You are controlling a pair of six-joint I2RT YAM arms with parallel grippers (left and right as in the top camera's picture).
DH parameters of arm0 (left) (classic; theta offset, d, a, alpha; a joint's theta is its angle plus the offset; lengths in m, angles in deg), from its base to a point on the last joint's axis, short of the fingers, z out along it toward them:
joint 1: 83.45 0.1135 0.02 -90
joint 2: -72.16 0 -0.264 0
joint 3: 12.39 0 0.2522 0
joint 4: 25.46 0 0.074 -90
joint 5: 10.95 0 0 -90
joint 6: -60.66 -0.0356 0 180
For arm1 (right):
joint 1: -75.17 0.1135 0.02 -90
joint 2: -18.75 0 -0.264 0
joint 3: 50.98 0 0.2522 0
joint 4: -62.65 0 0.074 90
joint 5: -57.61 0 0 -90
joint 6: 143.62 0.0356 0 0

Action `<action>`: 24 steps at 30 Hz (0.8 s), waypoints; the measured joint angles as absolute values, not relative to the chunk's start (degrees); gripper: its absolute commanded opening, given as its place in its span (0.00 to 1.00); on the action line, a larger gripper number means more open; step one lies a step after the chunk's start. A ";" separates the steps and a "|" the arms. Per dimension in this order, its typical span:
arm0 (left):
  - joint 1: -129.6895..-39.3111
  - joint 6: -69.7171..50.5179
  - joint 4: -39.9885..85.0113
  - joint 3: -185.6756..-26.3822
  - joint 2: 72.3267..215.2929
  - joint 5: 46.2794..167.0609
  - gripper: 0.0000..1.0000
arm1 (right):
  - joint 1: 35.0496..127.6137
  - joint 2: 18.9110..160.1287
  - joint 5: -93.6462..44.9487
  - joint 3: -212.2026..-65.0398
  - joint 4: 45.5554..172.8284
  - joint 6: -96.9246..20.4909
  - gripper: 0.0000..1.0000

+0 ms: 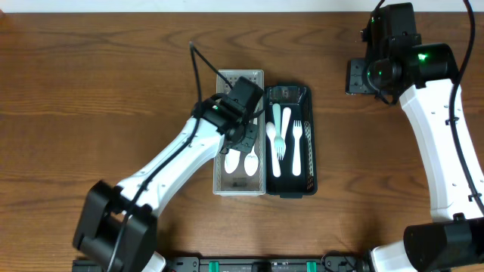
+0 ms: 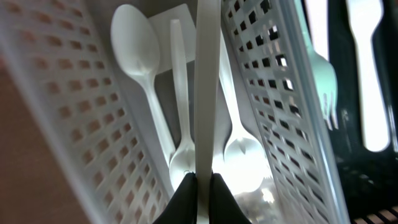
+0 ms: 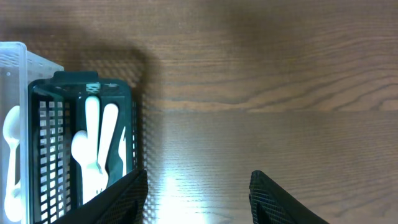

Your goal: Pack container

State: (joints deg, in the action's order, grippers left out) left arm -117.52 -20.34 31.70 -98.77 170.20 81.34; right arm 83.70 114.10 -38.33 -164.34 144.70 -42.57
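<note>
My left gripper (image 2: 203, 186) is shut on the handle of a white plastic utensil (image 2: 206, 93), held over the white perforated basket (image 2: 74, 112); its head is hidden, so its kind cannot be told. Three white spoons (image 2: 138, 50) lie in that basket below. Overhead, the left gripper (image 1: 238, 134) hovers over the white basket (image 1: 240, 74), with the spoons (image 1: 250, 162) at its near end. Beside it, the black basket (image 1: 290, 91) holds a mint fork (image 1: 277, 125) and white forks (image 1: 297, 147). My right gripper (image 3: 198, 199) stands open over bare wood, holding nothing.
The two baskets sit side by side at the table's middle. The right arm (image 1: 423, 83) stands at the far right, its gripper (image 1: 359, 75) apart from the black basket (image 3: 43, 93). Brown wooden tabletop (image 1: 91, 91) surrounds everything.
</note>
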 measured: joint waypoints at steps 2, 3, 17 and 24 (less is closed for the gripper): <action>-117.52 -20.76 30.57 -98.77 171.12 81.16 0.17 | 83.70 114.10 -38.33 -164.31 144.70 -42.54 0.56; -117.52 -20.84 30.15 -98.77 171.36 81.16 0.17 | 83.70 114.12 -38.33 -164.31 144.70 -42.57 0.56; -116.31 -26.46 28.38 -98.95 166.75 70.93 0.98 | 83.70 114.12 -38.33 -164.31 141.46 -42.76 0.59; -104.71 -29.02 19.09 -101.24 160.85 67.68 0.98 | 83.70 116.09 -38.30 -164.34 129.60 -45.82 0.99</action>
